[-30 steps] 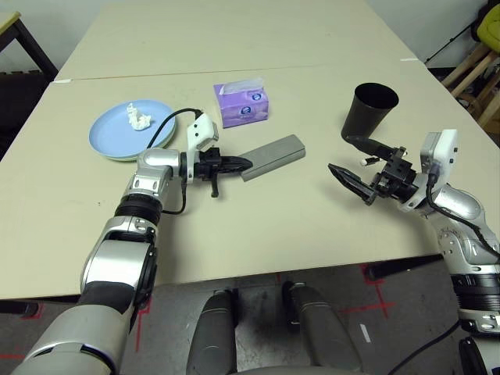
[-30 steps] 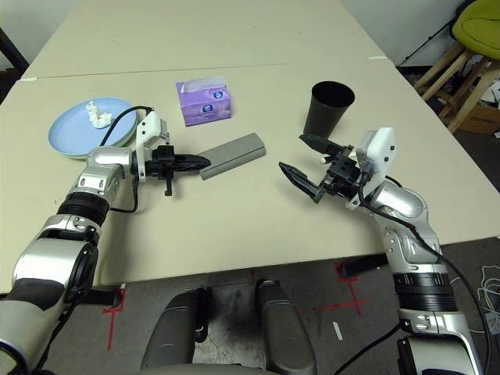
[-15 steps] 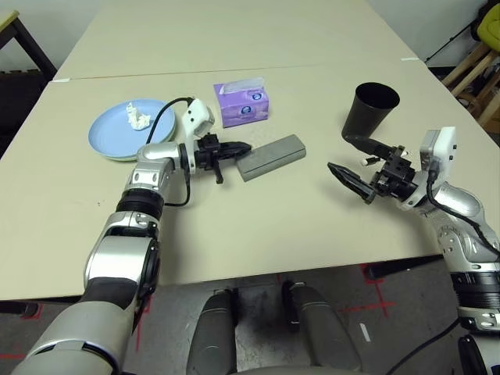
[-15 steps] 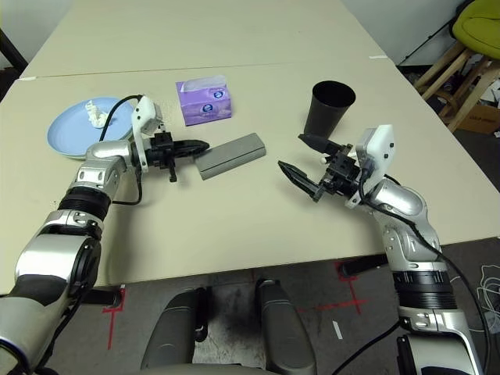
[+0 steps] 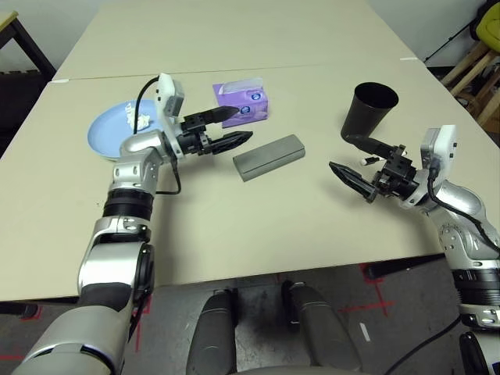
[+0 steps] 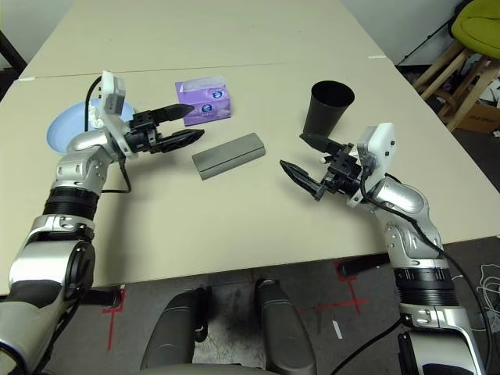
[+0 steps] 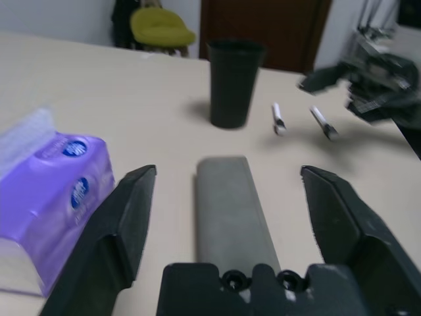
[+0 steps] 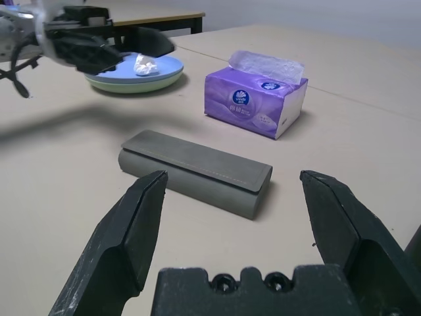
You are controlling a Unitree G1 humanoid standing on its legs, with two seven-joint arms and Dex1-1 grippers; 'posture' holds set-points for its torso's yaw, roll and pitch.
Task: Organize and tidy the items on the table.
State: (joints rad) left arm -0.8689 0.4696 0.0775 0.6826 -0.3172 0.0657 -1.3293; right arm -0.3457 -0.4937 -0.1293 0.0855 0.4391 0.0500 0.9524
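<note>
Beside left hand (image 5: pixel 231 126) (spread) | glasses case (image 5: pixel 271 156) | untouched

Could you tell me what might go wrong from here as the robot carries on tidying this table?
The open left gripper hangs between the grey glasses case and the purple tissue box; a careless sweep might knock the light box askew. The open right gripper sits close beside the black cup, so a swing could tip it. The tissue wad lies loose on the stacked plates and could fall off if they are lifted.
</note>
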